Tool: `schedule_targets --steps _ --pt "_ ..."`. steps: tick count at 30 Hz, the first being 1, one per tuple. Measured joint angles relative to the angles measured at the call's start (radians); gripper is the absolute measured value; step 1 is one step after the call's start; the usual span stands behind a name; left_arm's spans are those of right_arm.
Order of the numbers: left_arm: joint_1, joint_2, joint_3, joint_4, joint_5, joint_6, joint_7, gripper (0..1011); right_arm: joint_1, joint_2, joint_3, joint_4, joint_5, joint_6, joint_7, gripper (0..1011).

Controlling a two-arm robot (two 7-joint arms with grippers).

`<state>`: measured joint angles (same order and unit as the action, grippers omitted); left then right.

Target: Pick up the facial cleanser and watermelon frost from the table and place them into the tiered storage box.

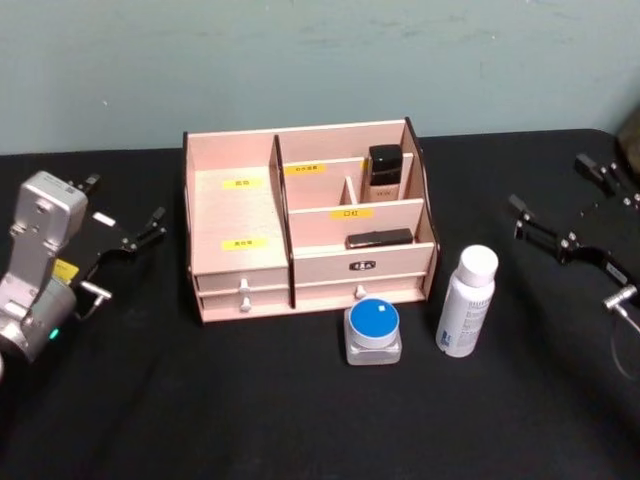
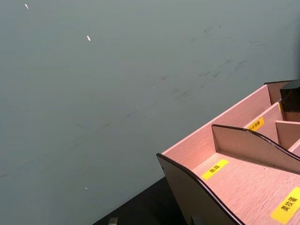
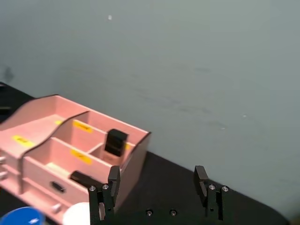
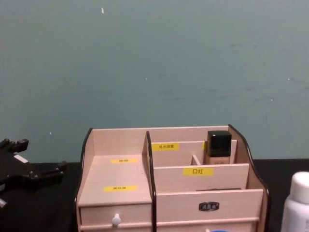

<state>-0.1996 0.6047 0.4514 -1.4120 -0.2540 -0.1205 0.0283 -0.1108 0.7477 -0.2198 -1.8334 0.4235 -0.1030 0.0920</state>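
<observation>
Your left arm (image 1: 38, 262) had a silver-grey casing with a yellow sticker (image 1: 66, 270). Your left gripper (image 1: 122, 202) and right gripper (image 3: 157, 177) were black, studded with small screws.

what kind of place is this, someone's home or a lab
Likely a robot test bench, not a home: black-covered table against a bare teal wall, tiered storage box, left gripper and right gripper open at its sides.

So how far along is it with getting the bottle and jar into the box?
Nothing is done yet: the white bottle and blue-lidded jar stand on the table in front of the box. Nothing is held; the left hand and right hand are open at the sides. Both placements remain.
</observation>
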Motion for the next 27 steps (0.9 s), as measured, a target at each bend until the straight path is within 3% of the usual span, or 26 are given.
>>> schedule_targets --steps 4,11,20,27 --pt "0.000 0.000 0.000 0.000 0.000 0.000 0.000 1010 -0.061 0.021 0.027 -0.063 0.035 0.022 0.029 1002" --pt "0.000 0.000 0.000 0.000 0.000 0.000 0.000 1010 -0.131 0.045 0.035 -0.130 0.047 0.057 0.064 1003" --pt "0.000 0.000 0.000 0.000 0.000 0.000 0.000 1010 -0.148 0.042 0.030 -0.137 0.024 0.084 0.084 1003" --pt "0.000 0.000 0.000 0.000 0.000 0.000 0.000 1010 -0.138 0.020 0.021 -0.110 0.014 0.103 0.107 1003"
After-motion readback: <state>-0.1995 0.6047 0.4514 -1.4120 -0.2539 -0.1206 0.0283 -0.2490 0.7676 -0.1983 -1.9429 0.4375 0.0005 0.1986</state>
